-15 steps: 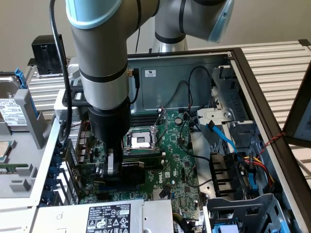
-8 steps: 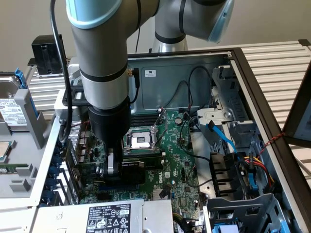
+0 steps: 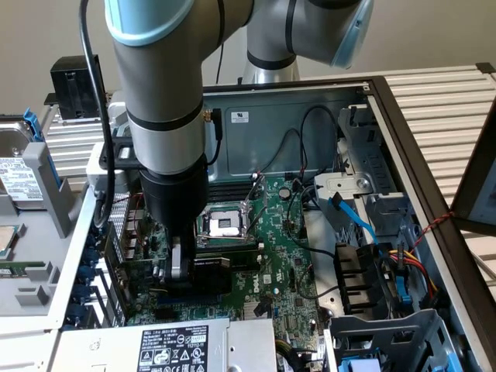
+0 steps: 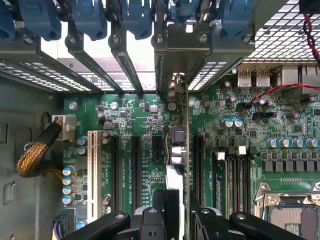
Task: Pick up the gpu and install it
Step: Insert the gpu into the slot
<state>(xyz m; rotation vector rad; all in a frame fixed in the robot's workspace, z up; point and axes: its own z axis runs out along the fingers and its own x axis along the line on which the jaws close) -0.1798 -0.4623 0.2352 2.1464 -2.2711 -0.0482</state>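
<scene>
Gripping thin green gpu (image 4: 181, 150) edge-on, black fingers (image 4: 159, 210) closed

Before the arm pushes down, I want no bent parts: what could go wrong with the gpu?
1. The gripper holds the gpu edge-on over the motherboard slots; if it sits slightly off its slot, pressing could damage the connector.
2. Its metal bracket must pass into the rear case opening beside the blue latches; it might catch there.
3. The red wire runs well away from the card and should not snag.
</scene>
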